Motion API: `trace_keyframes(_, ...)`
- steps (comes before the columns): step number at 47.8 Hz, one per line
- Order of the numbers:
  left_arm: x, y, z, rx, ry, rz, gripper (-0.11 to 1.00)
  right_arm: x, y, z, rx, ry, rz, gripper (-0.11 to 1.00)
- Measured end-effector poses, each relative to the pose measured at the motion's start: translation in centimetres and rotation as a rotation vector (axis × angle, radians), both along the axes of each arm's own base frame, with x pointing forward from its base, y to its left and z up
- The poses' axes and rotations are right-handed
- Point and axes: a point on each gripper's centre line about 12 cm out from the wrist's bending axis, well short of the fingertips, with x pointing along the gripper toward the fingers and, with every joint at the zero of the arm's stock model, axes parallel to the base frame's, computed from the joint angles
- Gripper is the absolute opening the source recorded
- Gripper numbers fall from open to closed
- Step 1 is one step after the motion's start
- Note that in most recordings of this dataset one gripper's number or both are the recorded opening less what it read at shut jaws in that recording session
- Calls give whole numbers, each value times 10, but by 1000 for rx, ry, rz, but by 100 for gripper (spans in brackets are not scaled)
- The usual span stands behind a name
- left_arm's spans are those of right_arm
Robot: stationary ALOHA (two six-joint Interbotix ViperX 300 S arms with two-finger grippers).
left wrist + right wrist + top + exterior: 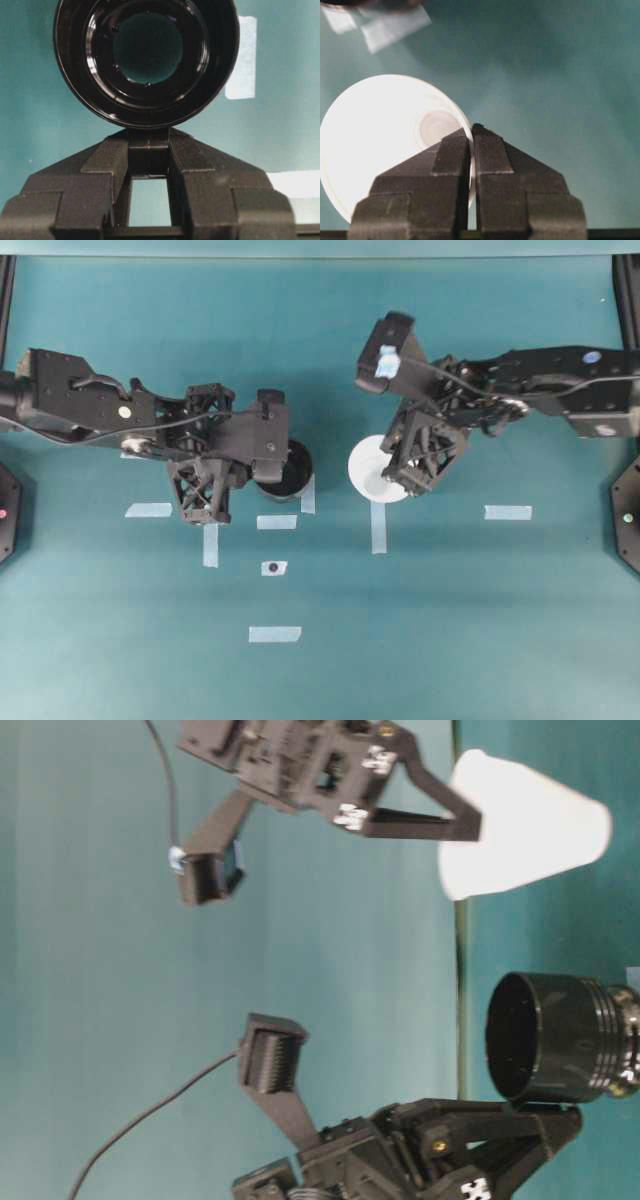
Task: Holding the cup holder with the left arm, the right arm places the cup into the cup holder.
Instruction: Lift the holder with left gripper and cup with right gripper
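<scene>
A teal counter (450, 640) fills the scene, dotted with pale strips of tape (275, 634) laid flat on it.

On the left, the left arm (90, 400) reaches in toward the middle, and its claw (149, 165) is narrowed onto the stubby handle of the cup holder (290, 475). From the left wrist view the two fingers (192, 162) press that handle from either side, and the holder's round black mouth faces the camera, glossy inside and with nothing in it. In the table-level view the cup holder (555, 1035) sits with the claw gripping it from below in that picture.

On the right, the right arm (560, 380), with a light blue patch on its wrist (387, 365), comes in from the right edge. Its claw (471, 145) is pinched nearly shut on the thin rim of the cup (385, 135); one finger lies inside the wall and the other outside. The cup (372, 468) is white and open side up in the overhead view, just right of the cup holder with a bare gap of counter between them. In the table-level view the cup (525, 825) is clear of the holder, apart from it.
</scene>
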Motion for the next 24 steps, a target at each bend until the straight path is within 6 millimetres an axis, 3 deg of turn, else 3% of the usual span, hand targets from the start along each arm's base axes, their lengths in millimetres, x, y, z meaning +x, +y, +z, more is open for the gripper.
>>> trace_keyframes(24,23,-13,32,8,-65,-42,22,-20,4,39,24,-85,-64,3)
